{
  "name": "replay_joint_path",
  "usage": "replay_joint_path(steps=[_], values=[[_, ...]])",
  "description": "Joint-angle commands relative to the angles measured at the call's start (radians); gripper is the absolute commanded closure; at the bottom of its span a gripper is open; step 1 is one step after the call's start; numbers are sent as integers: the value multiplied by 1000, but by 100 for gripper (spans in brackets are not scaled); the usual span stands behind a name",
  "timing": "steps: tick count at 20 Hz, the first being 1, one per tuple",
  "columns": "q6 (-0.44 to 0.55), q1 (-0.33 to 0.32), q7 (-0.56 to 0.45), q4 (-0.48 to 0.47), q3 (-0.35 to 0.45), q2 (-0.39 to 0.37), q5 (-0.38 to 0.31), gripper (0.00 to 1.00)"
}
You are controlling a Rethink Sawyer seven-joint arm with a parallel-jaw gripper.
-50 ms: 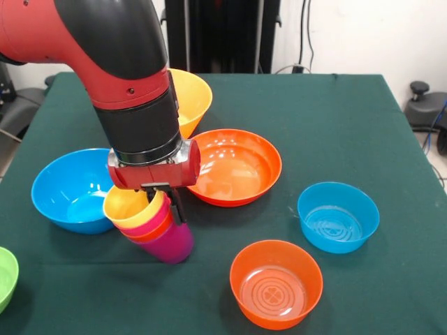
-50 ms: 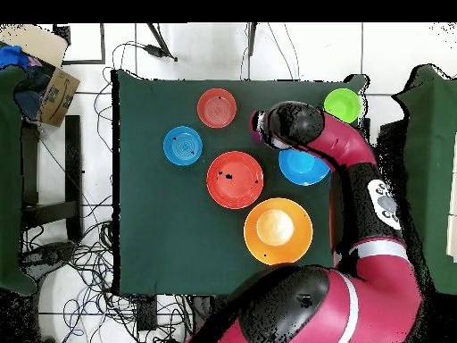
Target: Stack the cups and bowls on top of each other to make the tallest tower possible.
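Green table lies open along its edges beyond the wide red-orange bowl, beside which the large blue bowl adjoins the tilted tower, its rim grasped by the gripper.

A square table covered in dark green cloth carries the things. The large orange-yellow bowl sits toward the far edge in the front view, with the wide red-orange bowl just beside it nearer the middle. The large blue bowl lies toward the left edge. The small blue bowl and the small translucent orange bowl lie toward the near right corner. The small green bowl sits at the near left corner. The nested cups stand tilted near the large blue bowl.
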Motion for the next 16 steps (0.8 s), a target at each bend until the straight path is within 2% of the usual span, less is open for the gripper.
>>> replay_joint_path(steps=[1,16], values=[[-27,13,131,103,-16,86,-23,100],[-173,59,186,158,-67,56,-56,100]])
